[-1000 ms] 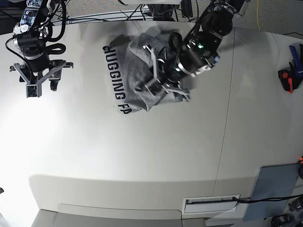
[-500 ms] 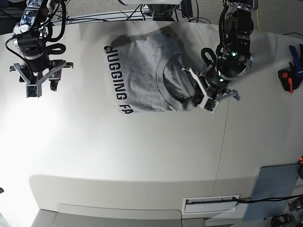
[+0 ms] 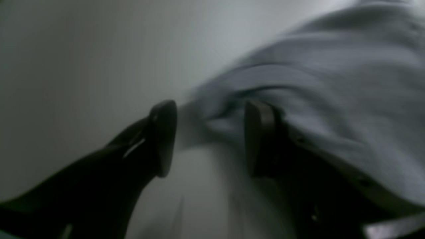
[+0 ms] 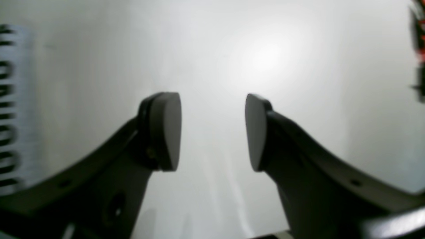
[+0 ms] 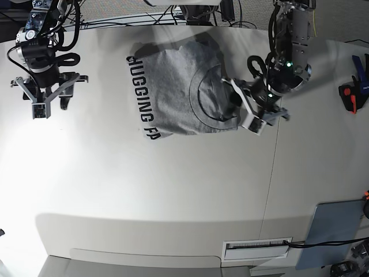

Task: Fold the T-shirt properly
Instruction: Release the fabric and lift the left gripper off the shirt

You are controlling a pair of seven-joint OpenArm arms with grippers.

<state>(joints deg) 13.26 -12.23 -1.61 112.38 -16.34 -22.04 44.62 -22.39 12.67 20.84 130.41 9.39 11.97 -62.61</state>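
The heather-grey T-shirt (image 5: 173,92) lies at the back middle of the white table (image 5: 144,190), with black lettering along its left edge and the round collar (image 5: 207,98) showing. My left gripper (image 5: 245,111) is open at the shirt's right edge. In the left wrist view the gripper (image 3: 209,139) is above a bunched fabric edge (image 3: 332,83), which shows behind the right finger (image 3: 259,139). My right gripper (image 5: 51,107) is open and empty over bare table at the far left. In the right wrist view the gripper (image 4: 212,132) has a strip of lettering (image 4: 6,109) at the left.
A red and black clamp (image 5: 349,95) and a blue tool (image 5: 360,66) lie at the right edge. A blue-grey panel (image 5: 334,231) sits at the front right. A labelled slot (image 5: 256,248) is at the front edge. Cables run behind the table.
My left gripper has moved right from over the bunched shirt to its right edge. The shirt has spread flatter, its collar now showing. The right arm has not moved.
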